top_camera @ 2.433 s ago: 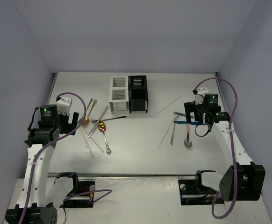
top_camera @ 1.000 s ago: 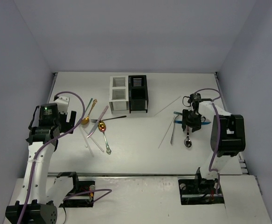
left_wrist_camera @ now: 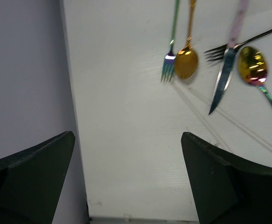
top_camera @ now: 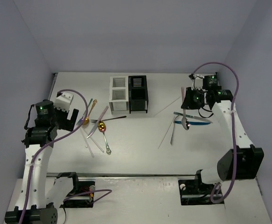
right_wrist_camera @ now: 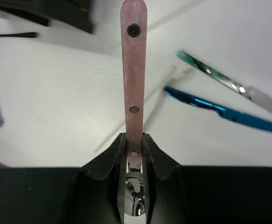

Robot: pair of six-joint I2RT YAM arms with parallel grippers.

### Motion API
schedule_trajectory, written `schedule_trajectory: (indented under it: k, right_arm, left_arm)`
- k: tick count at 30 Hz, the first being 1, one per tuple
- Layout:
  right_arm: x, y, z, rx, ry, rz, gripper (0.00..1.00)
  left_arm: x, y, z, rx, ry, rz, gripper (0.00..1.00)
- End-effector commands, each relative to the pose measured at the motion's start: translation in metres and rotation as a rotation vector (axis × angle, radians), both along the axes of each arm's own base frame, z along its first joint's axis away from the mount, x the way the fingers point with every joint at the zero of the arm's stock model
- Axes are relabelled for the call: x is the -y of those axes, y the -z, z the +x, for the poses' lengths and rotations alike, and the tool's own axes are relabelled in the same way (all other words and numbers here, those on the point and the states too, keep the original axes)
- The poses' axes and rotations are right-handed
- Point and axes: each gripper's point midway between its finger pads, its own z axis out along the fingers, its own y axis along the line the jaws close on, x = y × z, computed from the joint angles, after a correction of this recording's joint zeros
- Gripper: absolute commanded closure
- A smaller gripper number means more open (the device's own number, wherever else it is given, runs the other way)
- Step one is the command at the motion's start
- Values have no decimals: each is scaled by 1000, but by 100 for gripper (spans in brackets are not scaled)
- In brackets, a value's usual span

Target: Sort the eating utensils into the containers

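Observation:
My right gripper (right_wrist_camera: 135,144) is shut on the pink handle of a silver-bowled spoon (right_wrist_camera: 134,74). In the top view that gripper (top_camera: 190,100) holds the spoon (top_camera: 186,124) lifted above the table, bowl hanging toward the near side. The white container (top_camera: 118,88) and the black container (top_camera: 137,88) stand joined at the back centre. My left gripper (left_wrist_camera: 128,135) is open over bare table by the left wall, with a green fork (left_wrist_camera: 168,65), a gold spoon (left_wrist_camera: 186,63), a pink-handled knife (left_wrist_camera: 224,70) and an iridescent spoon (left_wrist_camera: 252,67) ahead of it.
A blue knife (right_wrist_camera: 229,112) and a teal-handled knife (right_wrist_camera: 219,79) lie on the table under the held spoon. Thin clear sticks (top_camera: 166,133) and a silver utensil (top_camera: 172,133) lie left of them. The left wall (left_wrist_camera: 24,70) runs close beside my left gripper.
The right gripper has shut on the pink-handled spoon and lifted it off the table, the arm swinging up and back. The left arm has shifted slightly, still open.

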Motion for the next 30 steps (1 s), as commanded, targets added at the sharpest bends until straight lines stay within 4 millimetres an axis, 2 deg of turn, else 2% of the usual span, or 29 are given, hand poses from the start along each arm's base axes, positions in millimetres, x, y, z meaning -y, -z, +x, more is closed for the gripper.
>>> schedule_trajectory:
  k: [1, 4, 6, 7, 9, 11, 12, 13, 15, 18, 21, 23, 27, 30]
  right_arm:
    - [-75, -58, -25, 86, -307, 242, 100]
    - [-112, -53, -41, -4, -398, 357, 100]
    - [-130, -51, -51, -53, -454, 419, 100]
    - [-136, -54, -55, -65, -473, 452, 100]
    - [-145, -56, -61, -100, -488, 489, 100]
    - [-154, -55, -66, -145, -489, 518, 100]
    - [-156, -53, -68, -167, -484, 528, 100]
    - [-158, -51, -70, -185, -479, 532, 100]
    - [-157, -42, -72, -220, -446, 521, 100]
    - [-157, -31, -76, -281, -395, 516, 100]
    - [-157, -18, -80, -330, -336, 480, 100]
    - [-159, -10, -83, -370, -309, 470, 100]
    - [-167, 4, -83, -428, -295, 446, 100]
    - [-176, 6, -84, -449, -308, 442, 100]
  left_arm:
    - [64, -70, 19, 235, 448, -28, 5]
    - [118, -94, 12, 338, 762, 12, 5]
    - [134, -97, 12, 357, 879, 107, 5]
    - [149, -96, 7, 368, 953, 133, 5]
    - [178, -90, -7, 386, 1154, 256, 5]
    - [188, -81, -15, 383, 1297, 432, 8]
    - [200, -76, -22, 388, 1386, 501, 10]
    - [217, -72, -32, 404, 1486, 549, 13]
    - [235, -68, -40, 445, 1604, 639, 15]
    - [273, -51, -54, 447, 1782, 737, 19]
    - [309, -54, -65, 512, 1869, 792, 20]
    - [332, -47, -67, 517, 1919, 809, 20]
    - [367, -54, -73, 584, 1979, 854, 20]
    - [387, -48, -71, 575, 2009, 871, 22]
